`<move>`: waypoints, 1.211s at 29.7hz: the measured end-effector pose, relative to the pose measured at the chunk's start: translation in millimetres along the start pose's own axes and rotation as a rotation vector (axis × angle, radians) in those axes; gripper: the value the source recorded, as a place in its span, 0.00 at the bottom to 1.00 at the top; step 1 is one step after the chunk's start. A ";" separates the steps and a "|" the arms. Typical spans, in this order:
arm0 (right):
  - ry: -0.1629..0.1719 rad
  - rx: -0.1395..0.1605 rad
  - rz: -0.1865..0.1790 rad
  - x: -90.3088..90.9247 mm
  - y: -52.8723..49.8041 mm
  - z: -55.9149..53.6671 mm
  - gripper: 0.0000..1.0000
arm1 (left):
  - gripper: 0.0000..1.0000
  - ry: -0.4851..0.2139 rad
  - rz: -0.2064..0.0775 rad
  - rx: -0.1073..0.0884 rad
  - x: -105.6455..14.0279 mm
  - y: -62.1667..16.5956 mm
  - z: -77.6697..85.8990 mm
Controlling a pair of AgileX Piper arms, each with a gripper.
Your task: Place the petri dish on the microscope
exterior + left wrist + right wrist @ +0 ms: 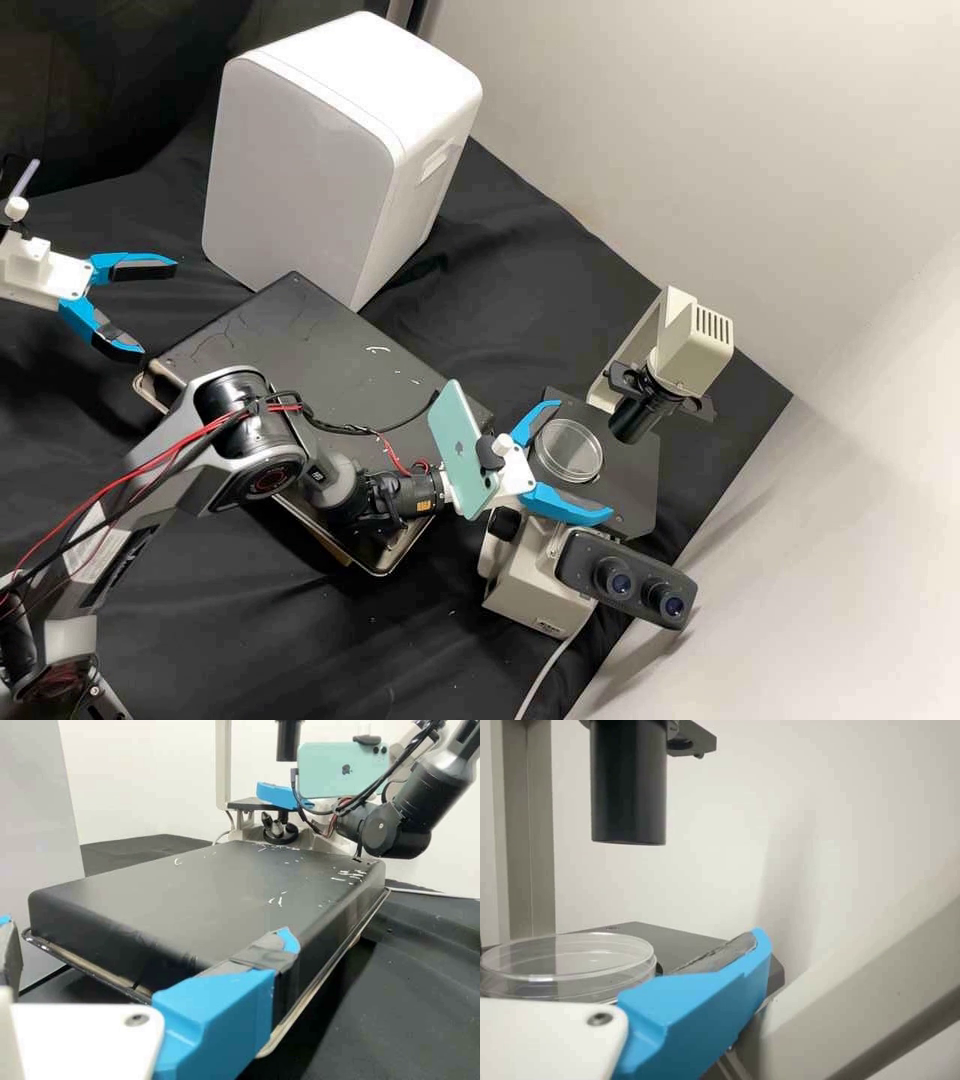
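- Jaws first, high view: the right jaws are spread open, one blue finger (533, 418) on each side of the petri dish (567, 450). The dish lies flat on the black stage (625, 490) of the microscope (545, 570), just beside the dark lens tube (633, 418). Neither finger looks clamped on it.
- The left jaws hang open too, well apart from the dish, over the left of the bench (300, 620) beyond the black tray (320, 350).
- Left wrist view: the left arm's own fingers (225, 1020) stand wide apart with nothing between them. The tray (202, 907) lies just ahead, and past it the right arm (405, 802) is at the microscope.
- Right wrist view: the petri dish (566, 964) rests on the stage (690, 945) with the lens tube (628, 780) hanging above its far part. The right arm's own finger (697, 1012) sits just beside the rim; I cannot tell whether it touches.
- Judgement: the placing looks done, so the step in hand is backing away. Keep the right jaws wide, lift slightly so the fingers clear the stage, and draw straight back along the wrist's line. A sideways swing could slide so light a dish, and a high lift risks the lens tube.
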 end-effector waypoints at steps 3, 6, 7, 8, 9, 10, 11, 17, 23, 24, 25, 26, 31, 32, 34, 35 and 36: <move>0.000 0.012 0.000 0.0 0.0 0.0 1.00 | 1.00 0.000 0.000 0.000 0.0 0.0 0.0; 0.001 0.012 0.002 -0.8 -0.3 0.6 1.00 | 1.00 0.004 0.002 -0.002 0.0 0.2 -0.3; 0.001 0.011 0.003 -0.8 -0.5 0.9 1.00 | 1.00 0.004 0.002 -0.002 0.0 0.2 -0.4; 0.003 0.011 0.005 -0.8 -0.9 1.3 1.00 | 1.00 0.004 0.002 -0.002 0.0 0.2 -0.4; 0.004 0.010 0.007 -0.8 -1.3 1.7 1.00 | 1.00 0.002 0.001 -0.002 0.1 0.1 0.0; 0.006 0.010 0.009 -1.3 -1.2 1.9 1.00 | 1.00 0.002 0.001 -0.001 0.1 0.1 0.1; 0.005 0.009 0.009 -1.7 -1.3 2.1 1.00 | 1.00 0.002 0.001 -0.001 0.1 0.1 0.1; 0.006 0.010 0.010 -2.0 -1.3 2.2 1.00 | 1.00 0.000 0.001 -0.001 0.5 -0.1 1.0; 0.006 0.010 0.010 -2.0 -1.3 2.2 1.00 | 1.00 0.018 0.012 0.016 0.4 1.1 -0.4; 0.006 0.010 0.010 -2.0 -1.3 2.2 1.00 | 1.00 0.017 0.019 0.026 0.1 2.6 0.4; 0.006 0.010 0.010 -2.0 -1.3 2.2 1.00 | 1.00 0.023 0.029 0.036 -0.8 4.0 0.6; 0.006 0.010 0.010 -2.0 -1.3 2.2 1.00 | 1.00 0.029 0.036 0.044 -2.3 5.0 0.8; 0.006 0.010 0.010 -2.0 -1.3 2.2 1.00 | 1.00 0.083 0.124 0.086 -12.2 17.3 3.9; 0.006 0.010 0.010 -2.0 -1.3 2.2 1.00 | 1.00 0.095 0.135 0.090 -14.0 18.5 4.2; 0.006 0.010 0.010 -2.0 -1.3 2.2 1.00 | 1.00 0.110 0.160 0.107 -17.3 21.6 5.8; 0.006 0.010 0.010 -2.0 -1.3 2.2 1.00 | 1.00 0.117 0.172 0.117 -18.6 23.3 6.5; 0.006 0.010 0.010 -2.0 -1.3 2.2 1.00 | 1.00 0.131 0.190 0.124 -21.6 25.3 7.2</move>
